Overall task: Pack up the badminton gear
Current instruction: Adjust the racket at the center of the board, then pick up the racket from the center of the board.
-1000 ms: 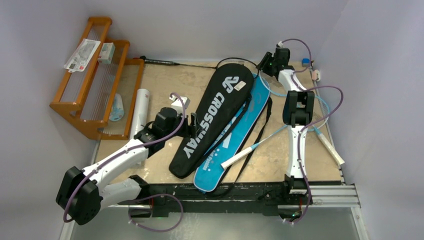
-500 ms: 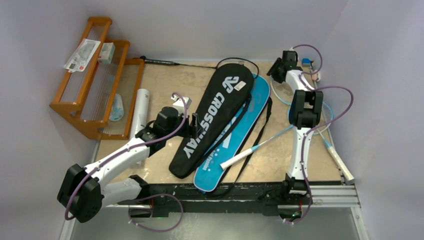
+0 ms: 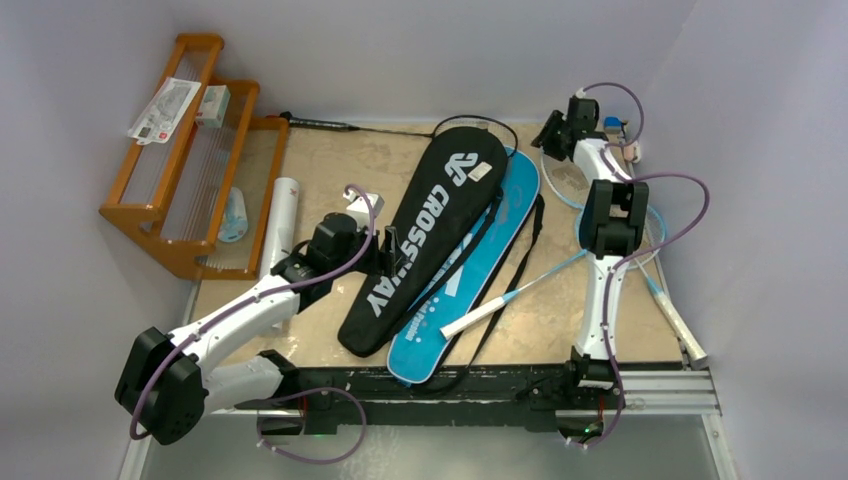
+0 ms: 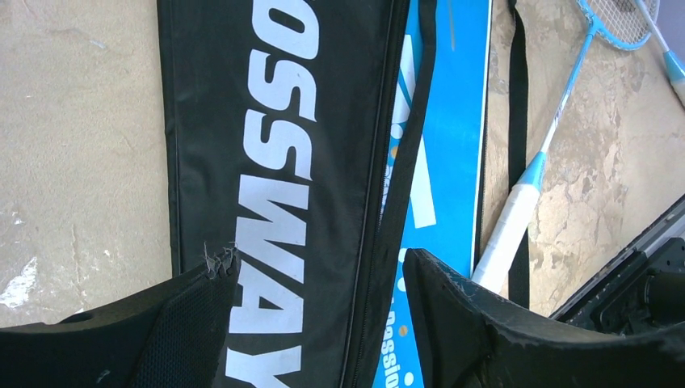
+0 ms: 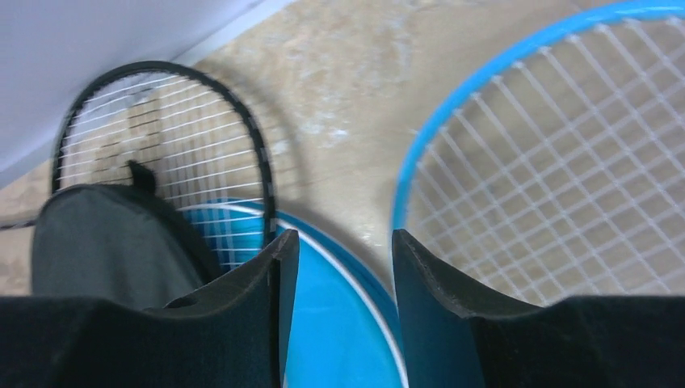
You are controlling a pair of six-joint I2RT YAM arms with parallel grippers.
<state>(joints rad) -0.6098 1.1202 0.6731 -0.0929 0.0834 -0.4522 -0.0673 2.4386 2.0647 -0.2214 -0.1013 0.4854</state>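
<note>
Your right gripper hung with its jaws partly apart and empty over the far right of the table, at about 1 o'clock in the overhead view. To my eye you were lining up on a racket head, so settle on one rim before closing.

From the wrist camera, the light-blue racket had its frame at 2 o'clock, just beside the right finger. The black racket sat at 10 o'clock, and the rounded end of the blue cover lay straight under the gap. If the blue frame was your target, shift toward 3 o'clock until it, not the cover, sits between the pads. Then come down square and pinch frame, not strings.

Your left gripper stood wide and empty, straddling the black CROSSWAY cover; whether it touched the fabric I couldn't tell. The white tube lay at its 9 o'clock, well apart, beside the orange rack.
</note>
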